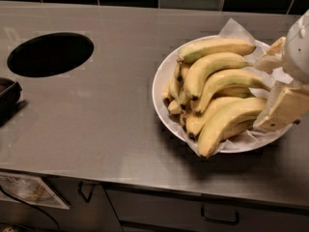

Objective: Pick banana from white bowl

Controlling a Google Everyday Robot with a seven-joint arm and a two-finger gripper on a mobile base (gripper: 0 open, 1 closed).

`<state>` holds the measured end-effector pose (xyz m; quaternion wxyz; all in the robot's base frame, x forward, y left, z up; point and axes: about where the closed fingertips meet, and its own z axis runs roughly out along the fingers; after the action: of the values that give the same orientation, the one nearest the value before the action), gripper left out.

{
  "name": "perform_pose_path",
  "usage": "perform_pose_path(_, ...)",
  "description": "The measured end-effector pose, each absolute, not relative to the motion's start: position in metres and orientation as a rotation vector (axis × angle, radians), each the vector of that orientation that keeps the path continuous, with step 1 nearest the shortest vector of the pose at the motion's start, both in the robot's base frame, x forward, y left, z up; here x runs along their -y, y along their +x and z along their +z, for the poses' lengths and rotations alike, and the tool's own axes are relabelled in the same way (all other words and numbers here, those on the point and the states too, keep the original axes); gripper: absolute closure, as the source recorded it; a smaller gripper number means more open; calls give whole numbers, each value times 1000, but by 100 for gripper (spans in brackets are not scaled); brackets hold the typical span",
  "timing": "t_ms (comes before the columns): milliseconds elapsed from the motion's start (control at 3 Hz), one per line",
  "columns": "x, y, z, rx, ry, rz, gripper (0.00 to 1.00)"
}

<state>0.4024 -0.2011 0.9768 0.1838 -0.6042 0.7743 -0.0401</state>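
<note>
The approach step seems to be in hand. The pincer (pixel 276 83), its jaws apart, hangs at the right edge of the worktop (pixel 111 124) over the white bowl (pixel 161 98). The banana (pixel 227 124) lies in the bowl, frontmost of the pile and not yet gripped. The next move, I think, is to lower the pincer around it and close.

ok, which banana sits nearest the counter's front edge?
The big front banana, its tip reaching the white bowl's front rim; the others lie behind it. The gripper hovers at the bowl's right side.
</note>
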Motion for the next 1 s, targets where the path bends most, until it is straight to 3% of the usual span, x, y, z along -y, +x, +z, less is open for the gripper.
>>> perform_pose_path(333, 198, 397, 971, -2173, -1710, -90, 40)
perform_pose_path(1000, 193, 394, 962, -2167, -1739, -57, 41)
